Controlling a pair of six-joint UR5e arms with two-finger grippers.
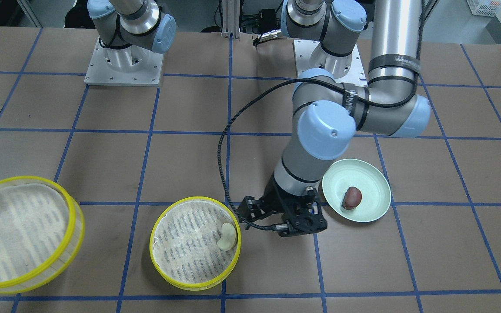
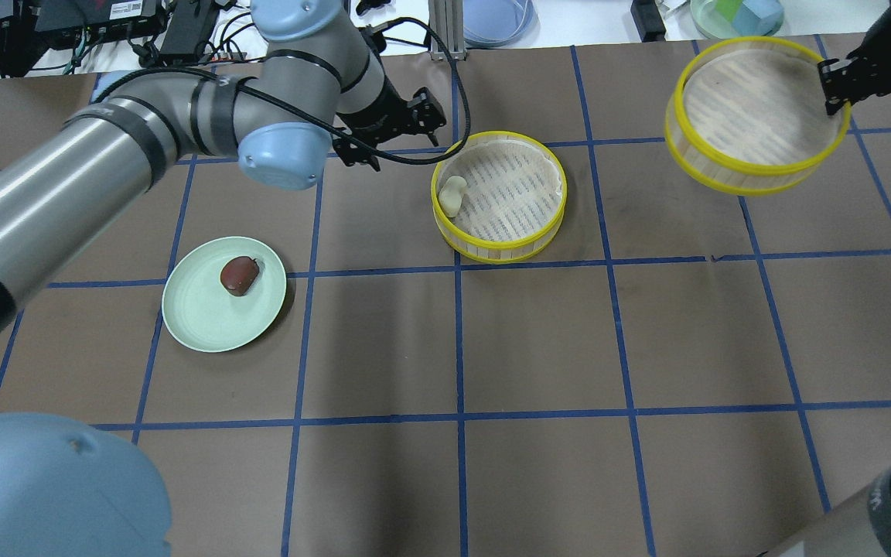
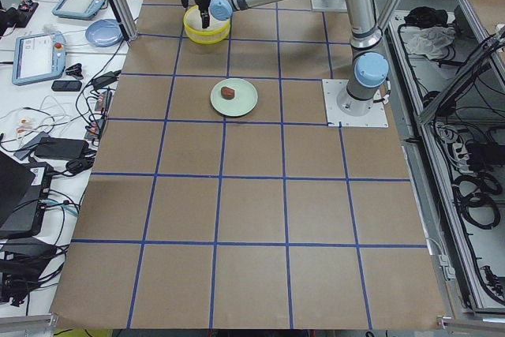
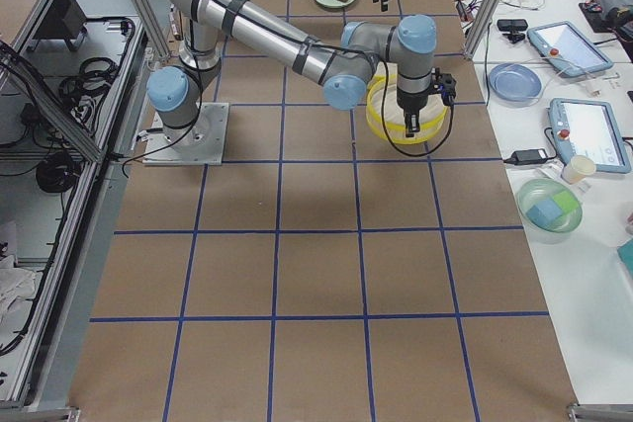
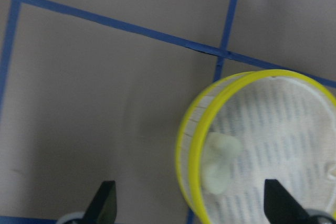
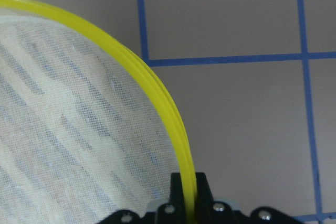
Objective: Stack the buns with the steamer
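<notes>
The white bun (image 2: 452, 195) lies inside the steamer basket (image 2: 501, 249), against its wall; the brown bun (image 2: 238, 275) sits on the green plate (image 2: 206, 325), well left of that basket. My left pincer (image 5: 190, 198) hangs wide open and empty just beside the basket, free to fetch the brown bun, I think. My right pincer (image 6: 189, 192) pinches the rim of a second basket (image 2: 747, 184), well to the right, ready for stacking.
</notes>
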